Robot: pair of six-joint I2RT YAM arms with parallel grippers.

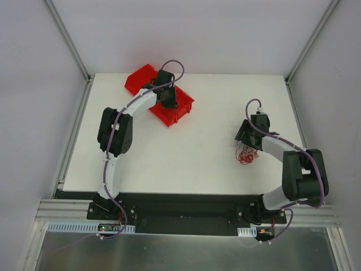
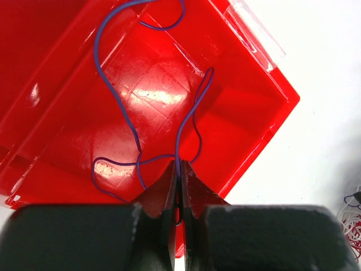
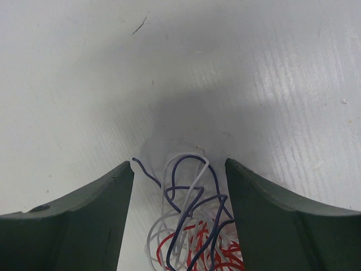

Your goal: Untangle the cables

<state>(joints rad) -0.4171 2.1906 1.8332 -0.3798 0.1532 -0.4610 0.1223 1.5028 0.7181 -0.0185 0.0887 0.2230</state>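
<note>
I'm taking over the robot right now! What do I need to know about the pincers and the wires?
Left pincer: shut on one thin purple wire, which dangles into the red bin.
Right pincer: open, straddling the tangle of red, white and purple wires on the table, gripping nothing.
Done: one purple wire is out of the tangle and over the bin.
Left: probably drop that wire into the bin, then pull the other wires apart one by one.
</note>
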